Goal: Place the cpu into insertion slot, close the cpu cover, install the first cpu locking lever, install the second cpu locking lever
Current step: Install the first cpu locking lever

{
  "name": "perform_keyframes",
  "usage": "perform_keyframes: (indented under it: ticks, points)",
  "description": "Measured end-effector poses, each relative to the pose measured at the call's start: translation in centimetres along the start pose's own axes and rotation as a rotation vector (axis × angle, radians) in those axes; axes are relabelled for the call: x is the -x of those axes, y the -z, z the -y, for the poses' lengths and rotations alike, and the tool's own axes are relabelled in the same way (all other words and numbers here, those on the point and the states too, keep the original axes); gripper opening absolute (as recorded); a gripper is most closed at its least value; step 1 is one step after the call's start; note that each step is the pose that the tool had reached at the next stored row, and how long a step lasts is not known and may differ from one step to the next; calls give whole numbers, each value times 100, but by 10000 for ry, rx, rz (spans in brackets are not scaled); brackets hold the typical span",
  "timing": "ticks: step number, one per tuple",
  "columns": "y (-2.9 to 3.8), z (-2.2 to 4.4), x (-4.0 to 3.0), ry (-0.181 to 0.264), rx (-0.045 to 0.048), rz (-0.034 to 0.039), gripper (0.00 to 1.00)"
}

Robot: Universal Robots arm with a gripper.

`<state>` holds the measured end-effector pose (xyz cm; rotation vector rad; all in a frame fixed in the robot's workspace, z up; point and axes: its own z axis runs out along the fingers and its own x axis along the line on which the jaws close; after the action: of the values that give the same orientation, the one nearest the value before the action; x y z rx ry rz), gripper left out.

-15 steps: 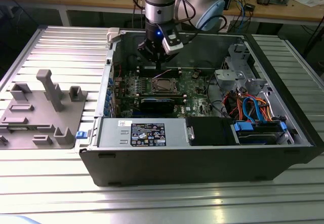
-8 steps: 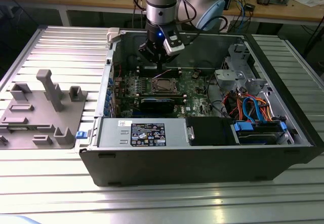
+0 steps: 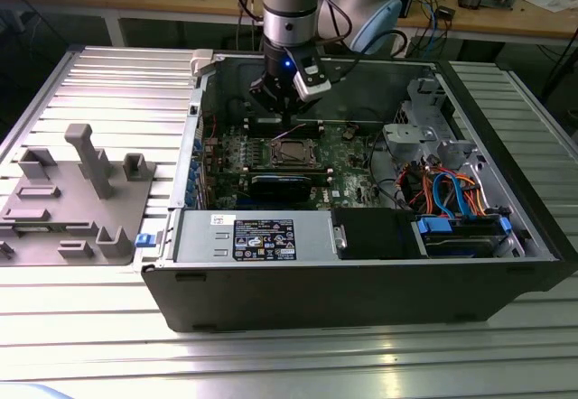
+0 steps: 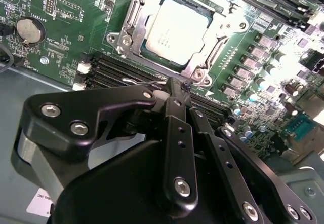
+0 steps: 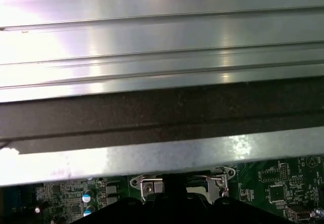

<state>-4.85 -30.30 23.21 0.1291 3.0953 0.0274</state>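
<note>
The cpu (image 4: pixel 174 31), a pale silver square, lies in its socket on the green motherboard (image 4: pixel 61 31). The silver cpu cover (image 4: pixel 126 34) sits flat around it as a frame. My gripper (image 4: pixel 175 84) hangs just beside the socket, above the black memory slots (image 4: pixel 116 72), with its black fingers (image 4: pixel 177 133) pressed together. A thin metal lever wire (image 4: pixel 144 85) runs right at the fingertips; I cannot tell whether it is gripped. In the exterior view the gripper (image 3: pixel 283 121) hovers low over the board just behind the cpu (image 3: pixel 291 153). The first wrist view catches the socket's edge (image 5: pixel 183 182).
The motherboard lies inside an open black computer case (image 3: pixel 361 282) with tall walls all round. A power supply (image 3: pixel 257 236) and a drive cage with orange and blue cables (image 3: pixel 452 191) crowd the case's near side. A grey fixture (image 3: pixel 81 191) stands on the slatted table at the exterior view's left.
</note>
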Motion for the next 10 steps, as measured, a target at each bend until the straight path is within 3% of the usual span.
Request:
perform_keyframes:
  ticks: [10]
  points:
    - [-30, -49, 26, 178, 5, -5, 11]
